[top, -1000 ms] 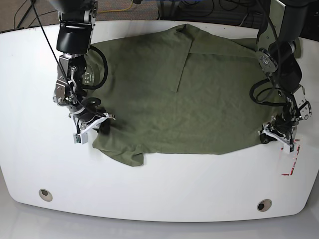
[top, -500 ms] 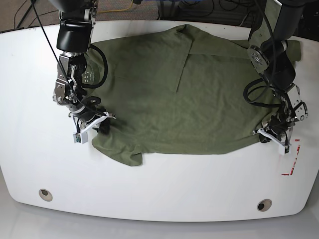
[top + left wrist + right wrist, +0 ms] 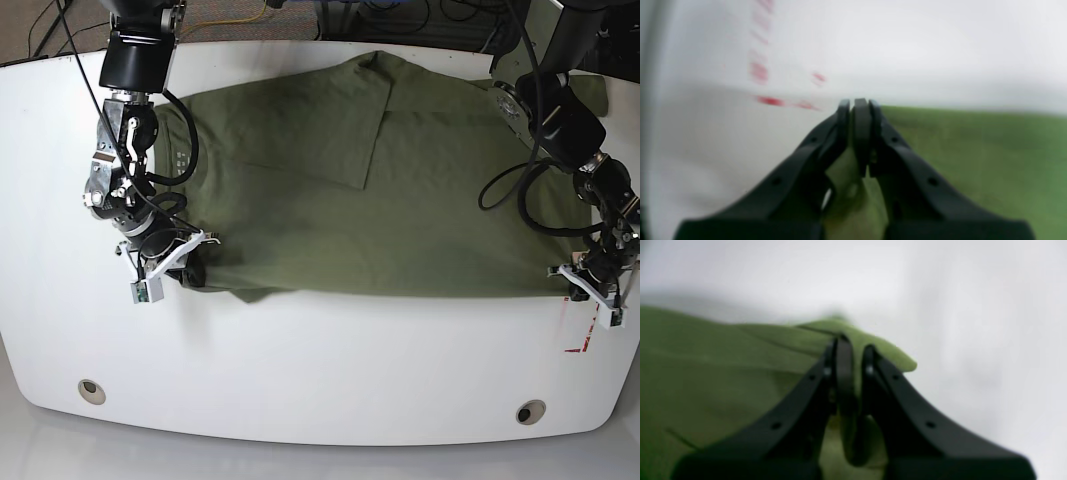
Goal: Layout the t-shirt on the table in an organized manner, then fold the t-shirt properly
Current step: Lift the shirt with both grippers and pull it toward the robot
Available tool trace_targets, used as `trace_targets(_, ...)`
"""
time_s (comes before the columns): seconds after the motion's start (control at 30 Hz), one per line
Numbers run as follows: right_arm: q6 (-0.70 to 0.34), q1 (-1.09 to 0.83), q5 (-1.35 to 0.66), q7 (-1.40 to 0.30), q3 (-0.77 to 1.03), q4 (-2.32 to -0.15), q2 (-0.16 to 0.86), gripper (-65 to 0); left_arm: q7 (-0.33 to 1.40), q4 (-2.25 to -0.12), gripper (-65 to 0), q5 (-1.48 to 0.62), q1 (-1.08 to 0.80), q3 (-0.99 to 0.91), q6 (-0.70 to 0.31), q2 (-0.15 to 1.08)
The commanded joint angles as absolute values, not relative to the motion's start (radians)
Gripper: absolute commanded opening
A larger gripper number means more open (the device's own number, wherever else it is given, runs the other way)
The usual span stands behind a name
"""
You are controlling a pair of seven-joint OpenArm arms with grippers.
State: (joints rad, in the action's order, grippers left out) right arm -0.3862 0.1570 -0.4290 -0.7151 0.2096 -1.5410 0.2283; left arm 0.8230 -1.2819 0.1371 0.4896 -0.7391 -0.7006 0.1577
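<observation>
With the shirt (image 3: 390, 190) partly lifted off the tabletop (image 3: 300, 370), its near hem runs in a straight line between the two arms. The right end effector (image 3: 165, 268) is clenched on one hem corner, the left end effector (image 3: 590, 288) on the other, beside the red tape (image 3: 585, 335). The shirt's body lies beyond both, so any fold would carry the hem away from the front edge.

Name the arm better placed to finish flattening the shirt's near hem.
Right. Its tool grips the still-tucked, bunched corner of the t-shirt; the left tool holds a corner already stretched flat.
</observation>
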Motion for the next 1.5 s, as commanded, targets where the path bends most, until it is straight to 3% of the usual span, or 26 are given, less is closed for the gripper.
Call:
trace_targets(0.0,-0.378,0.189,-0.43,-0.696,0.214,-1.567,0.269,-65.0,0.834,-1.343,-65.0,0.13,0.522,-0.734,-0.698,0.15)
trace_targets(0.5,-0.384,0.367,-0.433,-0.717,0.206,-1.561,0.348,-65.0,1.032,-1.685,-65.0,0.13,0.627,-0.641,-0.698,0.079)
trace_targets(0.83,-0.386,0.699,-0.435,-0.742,0.093,-1.458,0.427,-65.0,1.159,-1.839,-65.0,0.133,0.849,-0.567,-0.698,0.018)
trace_targets(1.17,-0.387,1.122,-0.437,-0.783,-0.048,-1.328,0.507,-65.0,1.21,-1.813,-65.0,0.133,1.188,-0.492,-0.645,0.042)
trace_targets(1.47,-0.435,1.438,-0.432,-0.814,-0.13,-1.191,0.526,-65.0,1.207,-1.618,-65.0,0.133,1.481,-0.473,-0.641,0.085)
